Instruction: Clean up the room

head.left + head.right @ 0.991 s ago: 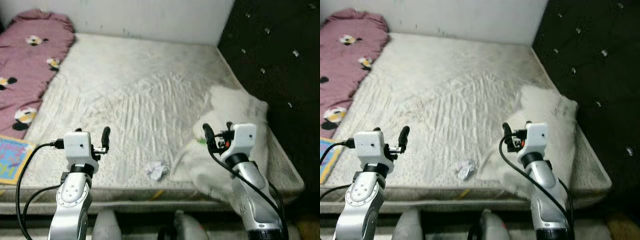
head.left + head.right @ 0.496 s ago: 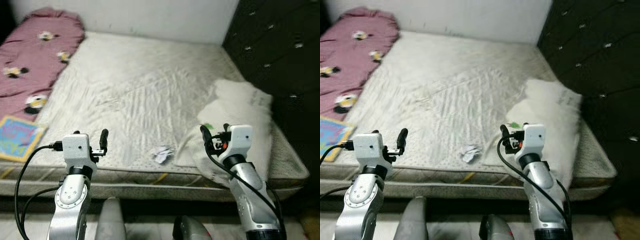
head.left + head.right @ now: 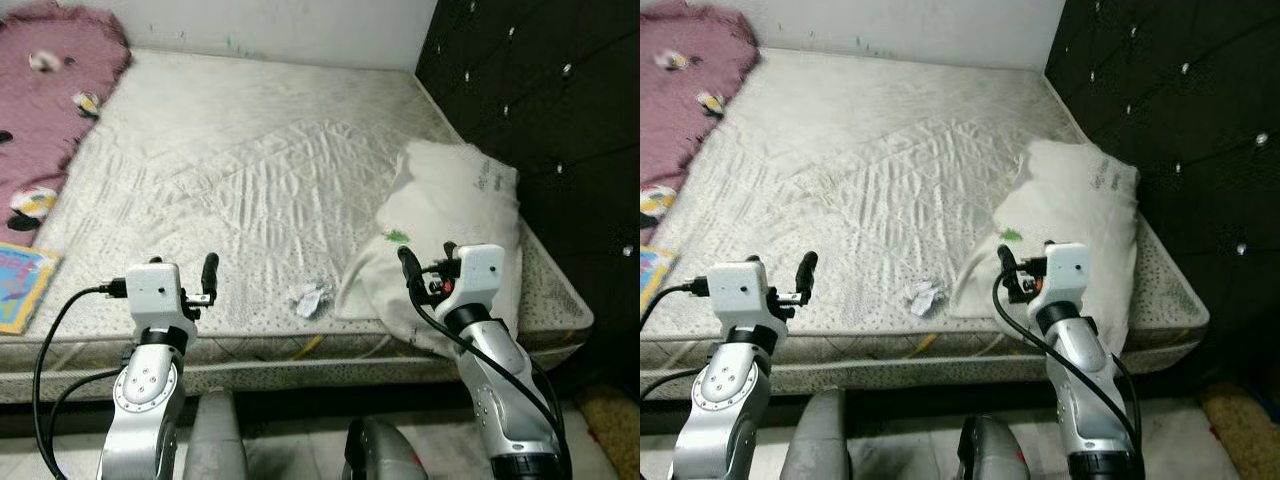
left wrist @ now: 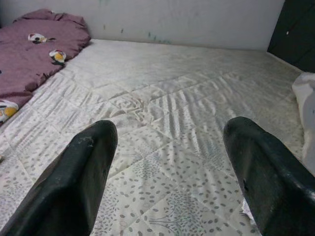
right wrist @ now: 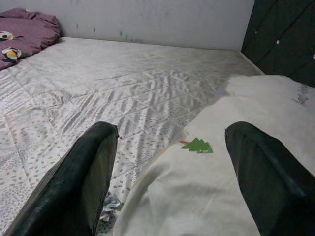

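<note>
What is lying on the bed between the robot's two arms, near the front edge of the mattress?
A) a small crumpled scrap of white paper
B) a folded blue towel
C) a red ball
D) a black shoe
A: a small crumpled scrap of white paper lies on the pale quilted mattress near its front edge, just left of the white pillow.

both arms raised in the lower part of the frame

left gripper [image 3: 208,278] at lower left and right gripper [image 3: 420,272] at lower right, each on a bent silver arm, pointing forward; both sets of jaws spread wide, holding nothing.
</note>
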### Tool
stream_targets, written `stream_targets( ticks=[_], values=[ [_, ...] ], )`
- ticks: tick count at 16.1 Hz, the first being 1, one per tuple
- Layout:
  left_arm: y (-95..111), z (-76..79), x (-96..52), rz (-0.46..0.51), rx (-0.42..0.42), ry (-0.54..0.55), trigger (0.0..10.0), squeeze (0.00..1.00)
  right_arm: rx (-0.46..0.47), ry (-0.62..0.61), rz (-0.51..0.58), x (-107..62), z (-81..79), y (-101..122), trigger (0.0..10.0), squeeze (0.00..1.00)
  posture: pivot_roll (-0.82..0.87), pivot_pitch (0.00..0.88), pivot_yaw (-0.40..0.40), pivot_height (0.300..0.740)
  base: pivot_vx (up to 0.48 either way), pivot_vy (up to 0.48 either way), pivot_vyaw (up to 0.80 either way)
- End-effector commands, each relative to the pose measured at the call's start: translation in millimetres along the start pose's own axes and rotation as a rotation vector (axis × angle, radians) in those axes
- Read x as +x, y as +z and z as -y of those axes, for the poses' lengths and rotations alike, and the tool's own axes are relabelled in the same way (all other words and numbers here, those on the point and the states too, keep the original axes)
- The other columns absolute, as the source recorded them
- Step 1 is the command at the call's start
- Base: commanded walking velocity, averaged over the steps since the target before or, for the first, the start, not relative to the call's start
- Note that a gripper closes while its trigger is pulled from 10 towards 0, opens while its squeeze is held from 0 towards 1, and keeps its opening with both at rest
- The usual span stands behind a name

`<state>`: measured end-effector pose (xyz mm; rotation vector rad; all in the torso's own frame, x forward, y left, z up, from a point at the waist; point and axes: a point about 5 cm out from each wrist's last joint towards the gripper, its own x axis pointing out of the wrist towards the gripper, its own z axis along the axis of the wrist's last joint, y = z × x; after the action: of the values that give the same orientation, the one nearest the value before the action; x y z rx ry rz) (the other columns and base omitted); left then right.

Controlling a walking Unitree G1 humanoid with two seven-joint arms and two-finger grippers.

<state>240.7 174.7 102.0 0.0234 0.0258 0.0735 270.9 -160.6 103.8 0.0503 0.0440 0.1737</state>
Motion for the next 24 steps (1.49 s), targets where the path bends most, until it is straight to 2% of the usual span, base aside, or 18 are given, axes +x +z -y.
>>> stream_targets(
  ticks=[1, 3, 8, 10, 13, 17, 21, 24],
  values=[
    [3.0, 0.6, 2.8, 0.013, 0.001, 0.010, 10.0, 0.00, -0.006, 0.011, -0.011, 2.6, -0.7, 0.3, 10.0, 0.00, 0.02, 0.000, -0.118, 0.609, 0.000, 0.000, 0.00],
    [3.7, -0.5, 5.2, 0.011, 0.005, 0.022, 10.0, 0.00, -0.025, 0.007, -0.065, 7.9, -0.2, -6.0, 10.0, 0.00, 0.02, 0.000, -0.116, 0.609, 0.000, 0.000, 0.00],
    [20.2, 3.6, 10.2, 0.043, -0.007, 0.041, 10.0, 0.00, -0.074, 0.046, -0.058, 13.1, -6.3, 1.8, 10.0, 0.00, 0.03, 0.065, -0.117, 0.609, 0.000, 0.000, 0.00],
    [23.4, 3.2, 8.1, 0.054, -0.006, 0.038, 10.0, 0.00, -0.112, 0.125, -0.039, 13.7, -15.7, 4.3, 10.0, 0.00, 0.02, 0.086, -0.113, 0.609, 0.000, 0.000, 0.00],
    [16.0, -1.8, 2.1, 0.027, 0.003, 0.046, 10.0, 0.00, -0.075, 0.153, -0.039, 13.8, -23.9, 3.5, 10.0, 0.00, 0.02, 0.077, -0.114, 0.609, 0.000, 0.000, 0.00],
    [2.3, -16.3, -11.0, -0.034, 0.038, 0.085, 10.0, 0.00, -0.034, 0.146, -0.078, 11.0, -22.1, -5.5, 10.0, 0.00, 0.04, 0.054, -0.109, 0.609, 0.000, 0.000, 0.00],
    [5.8, -17.3, -6.9, 0.003, 0.069, 0.070, 10.0, 0.00, -0.021, 0.150, -0.053, 11.8, -22.8, -4.8, 10.0, 0.00, 0.05, 0.031, -0.104, 0.609, 0.000, 0.000, 0.00],
    [7.4, -16.0, -3.2, 0.002, 0.050, 0.079, 10.0, 0.00, -0.011, 0.167, -0.046, 12.2, -27.5, -5.3, 10.0, 0.00, 0.06, 0.024, -0.101, 0.609, 0.000, 0.000, 0.80]
  ],
)
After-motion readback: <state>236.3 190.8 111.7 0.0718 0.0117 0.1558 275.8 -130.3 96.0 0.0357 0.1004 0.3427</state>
